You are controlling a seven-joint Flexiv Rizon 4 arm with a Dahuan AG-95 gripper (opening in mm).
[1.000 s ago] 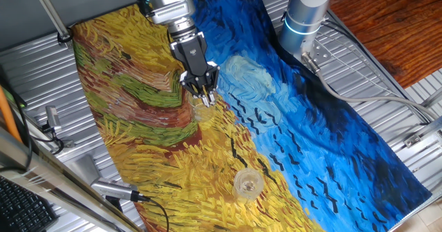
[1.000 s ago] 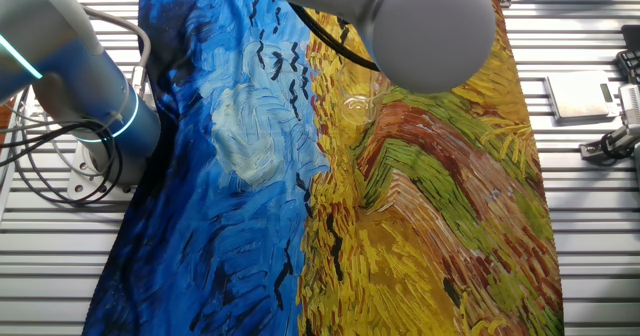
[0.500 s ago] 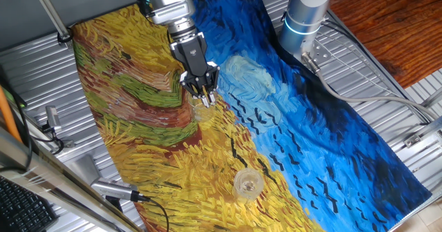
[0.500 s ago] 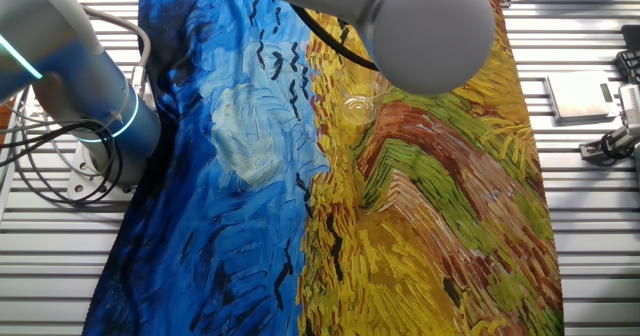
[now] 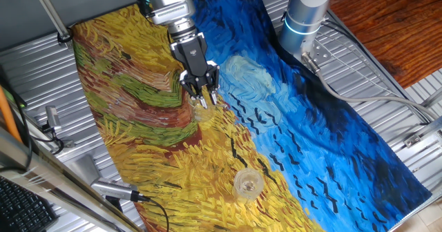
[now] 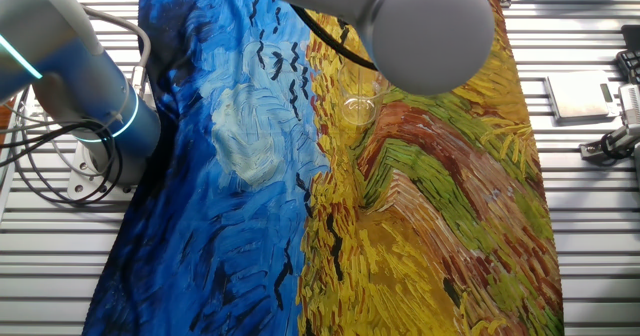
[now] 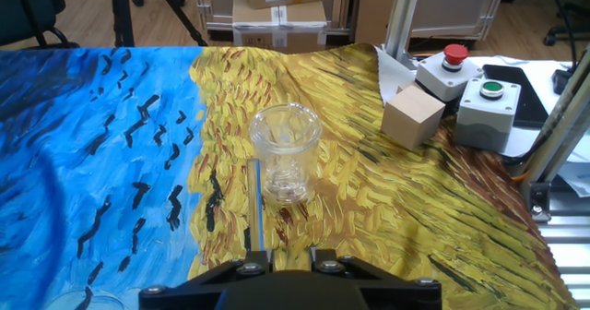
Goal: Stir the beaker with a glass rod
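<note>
The beaker [image 5: 202, 110] is a faint clear cylinder on the yellow part of the painted cloth, just under my fingertips. It also shows in the other fixed view [image 6: 358, 108], beside the arm. My gripper [image 5: 204, 99] is tilted over it; the big arm joint hides the gripper in the other fixed view. In the hand view my gripper [image 7: 289, 253] is slightly open at the glass rod [image 7: 255, 204], a thin clear stick that rises straight from the fingers. The rod's lower end is hidden under the gripper body. I cannot make out the beaker in the hand view.
A second glass vessel with a bright whitish rim [image 5: 247, 182] stands farther along the cloth, in the middle of the hand view [image 7: 286, 158]. A wooden block [image 7: 413, 116], a red button box [image 7: 449, 70] and a green button box [image 7: 489, 107] sit beyond. The robot base [image 5: 304, 18] stands at the blue side.
My gripper's fingers have opened a little. My fingertips have shifted a few pixels over the beaker, and its outline in the other fixed view has moved very slightly.
</note>
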